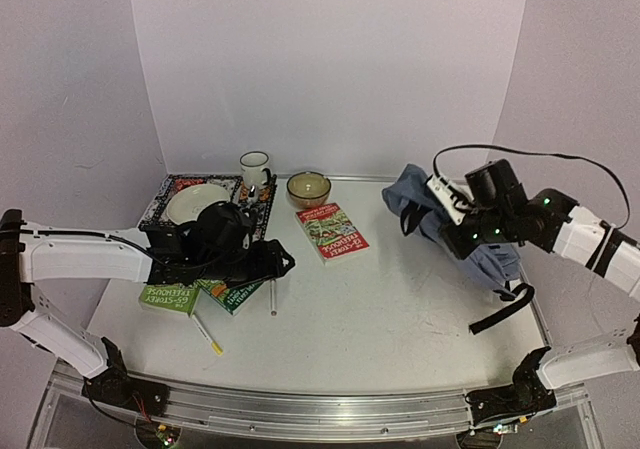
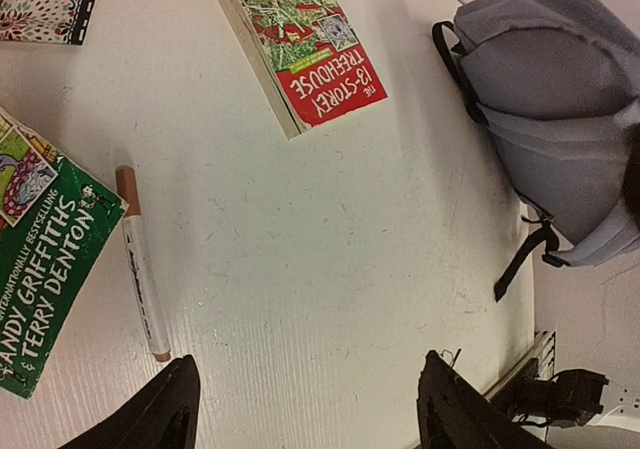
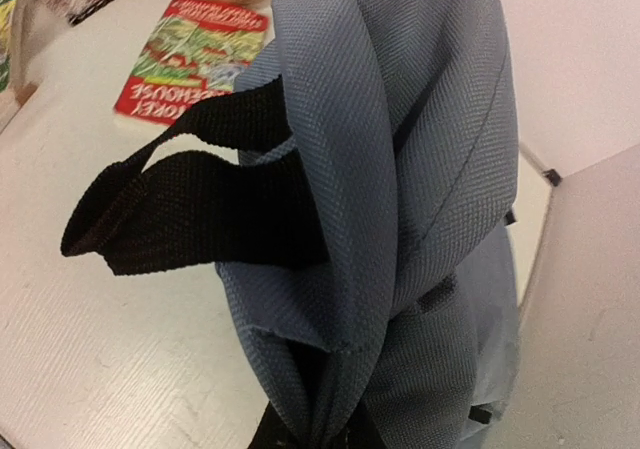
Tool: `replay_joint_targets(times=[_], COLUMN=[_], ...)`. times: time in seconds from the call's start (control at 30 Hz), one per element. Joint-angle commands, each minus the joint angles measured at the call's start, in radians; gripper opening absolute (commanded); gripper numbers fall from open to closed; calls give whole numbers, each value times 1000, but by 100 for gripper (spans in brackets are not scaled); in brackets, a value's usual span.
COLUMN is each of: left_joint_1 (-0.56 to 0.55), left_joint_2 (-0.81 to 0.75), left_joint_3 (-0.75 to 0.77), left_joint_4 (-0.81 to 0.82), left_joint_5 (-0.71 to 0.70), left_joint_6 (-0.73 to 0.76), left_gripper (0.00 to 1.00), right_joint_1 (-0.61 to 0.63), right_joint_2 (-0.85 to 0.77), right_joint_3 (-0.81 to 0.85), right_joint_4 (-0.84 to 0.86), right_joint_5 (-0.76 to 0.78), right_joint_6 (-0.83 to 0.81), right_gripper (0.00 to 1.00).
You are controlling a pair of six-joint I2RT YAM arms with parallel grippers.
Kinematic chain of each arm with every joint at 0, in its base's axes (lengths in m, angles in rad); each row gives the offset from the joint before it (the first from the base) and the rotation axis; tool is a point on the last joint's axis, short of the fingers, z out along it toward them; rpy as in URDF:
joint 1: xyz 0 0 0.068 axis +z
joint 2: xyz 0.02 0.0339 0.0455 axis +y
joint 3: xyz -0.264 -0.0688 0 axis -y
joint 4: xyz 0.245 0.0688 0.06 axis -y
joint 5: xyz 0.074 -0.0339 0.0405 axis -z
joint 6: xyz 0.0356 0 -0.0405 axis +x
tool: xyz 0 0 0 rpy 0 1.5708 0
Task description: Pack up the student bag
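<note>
The student bag [image 1: 408,191], grey-blue with black straps, stands at the right of the table. My right gripper [image 1: 447,221] is shut on a bunched fold of its fabric [image 3: 400,169], which runs down between the jaws [image 3: 330,431]. A black strap loop [image 3: 190,209] hangs off the bag to the left. My left gripper [image 1: 283,262] hovers over the table's left-middle, open, with only bare tabletop between its fingertips [image 2: 305,394]. In the left wrist view the student bag [image 2: 560,119] lies well off to the upper right.
A white marker with a brown cap [image 2: 138,264] lies just left of my left fingers, beside a green book [image 2: 45,269]. A red book [image 1: 332,232] lies mid-table, a yellow pen [image 1: 207,334] nearer the front. A bowl [image 1: 308,187], mug [image 1: 254,171] and patterned tray with a plate [image 1: 160,209] stand behind.
</note>
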State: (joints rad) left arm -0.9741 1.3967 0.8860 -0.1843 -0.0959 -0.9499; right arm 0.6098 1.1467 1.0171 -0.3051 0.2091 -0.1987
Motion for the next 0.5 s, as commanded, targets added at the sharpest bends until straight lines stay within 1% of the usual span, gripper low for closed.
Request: replay_joint_targets(times=[0.0,0.17,0.3,0.33,0.47], left_joint_1=[5,5,5,5,5], left_joint_2=[-51,-60,-51,-46,-13], left_joint_3=[-19,-34,-31,-28,-1], left_joint_4=[9,10,11,11,11], left_joint_5=[-28,-28,-24,-21,8], left_joint_6=[-22,-26,-20,-16,4], left_gripper=[78,81,83,84,85], right_joint_1=[170,360,445,464,507], right_joint_2=[36,74,143,167,205], right_joint_3=[-87,-119,-129,-130,-127], right_joint_4=[31,34,25,23,20], right_joint_5=[-31,-58,-146,-168,-217], right_joint_6=[207,391,465,477,525], right_gripper=[0,3,11,14,38])
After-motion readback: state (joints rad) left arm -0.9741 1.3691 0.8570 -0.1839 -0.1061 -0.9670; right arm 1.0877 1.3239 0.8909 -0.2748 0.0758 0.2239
